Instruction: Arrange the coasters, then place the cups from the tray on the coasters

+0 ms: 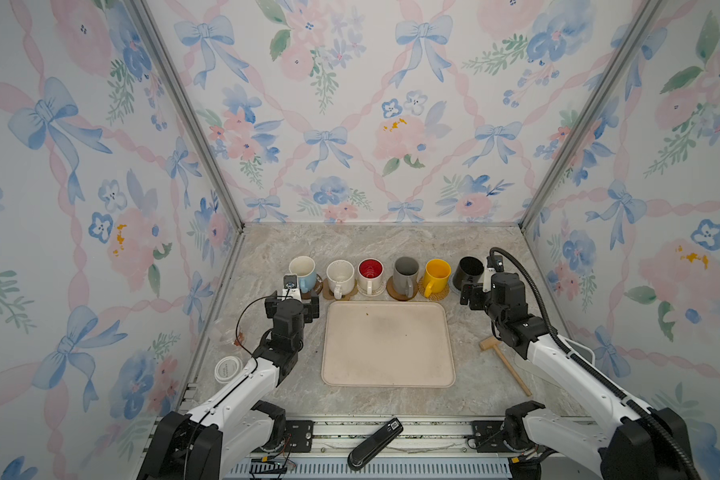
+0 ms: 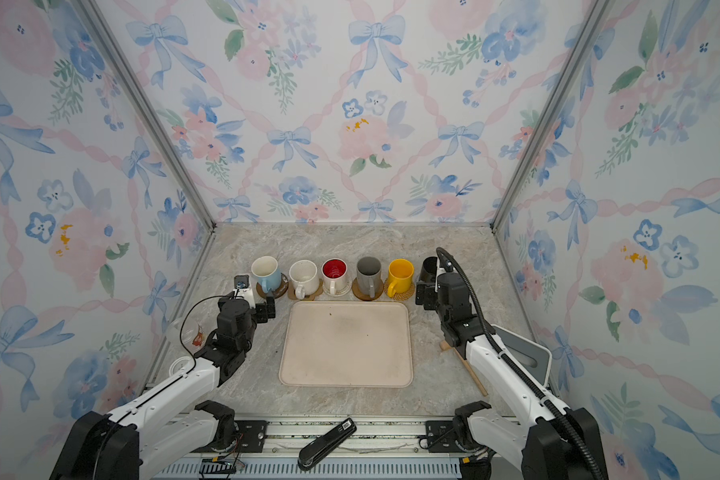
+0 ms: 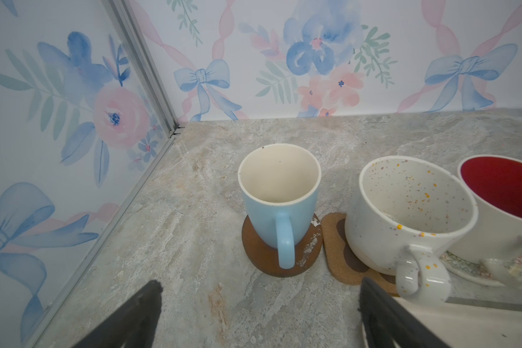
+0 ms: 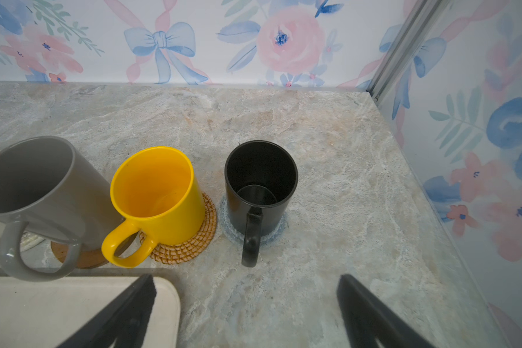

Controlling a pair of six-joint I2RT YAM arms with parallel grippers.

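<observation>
Top views, tray: your tray (image 1: 387,345) lies flat at mid-table, just in front of the mug row.
Top views, mugs: six upright along the back, from the left: blue mug (image 1: 308,280), speckled mug (image 1: 340,276), red-lined mug (image 1: 370,274), grey mug (image 1: 405,274), yellow mug (image 1: 437,275), black mug (image 1: 468,271).
Left wrist, left gripper (image 3: 259,282): fingers spread wide, holding nothing, just short of the blue mug's handle.
Left wrist, coasters: the blue mug sits on the round brown coaster (image 3: 308,253), the speckled mug on the paw coaster (image 3: 335,250) and the red-lined mug on the patterned coaster (image 3: 464,268).
Right wrist, right gripper (image 4: 247,277): fingers wide apart, empty (the black mug's handle points at you).
Right wrist, coasters: the black mug sits on the blue-grey coaster (image 4: 271,235), the yellow mug on the rattan coaster (image 4: 190,244) and the grey mug on the wooden coaster (image 4: 85,259).
</observation>
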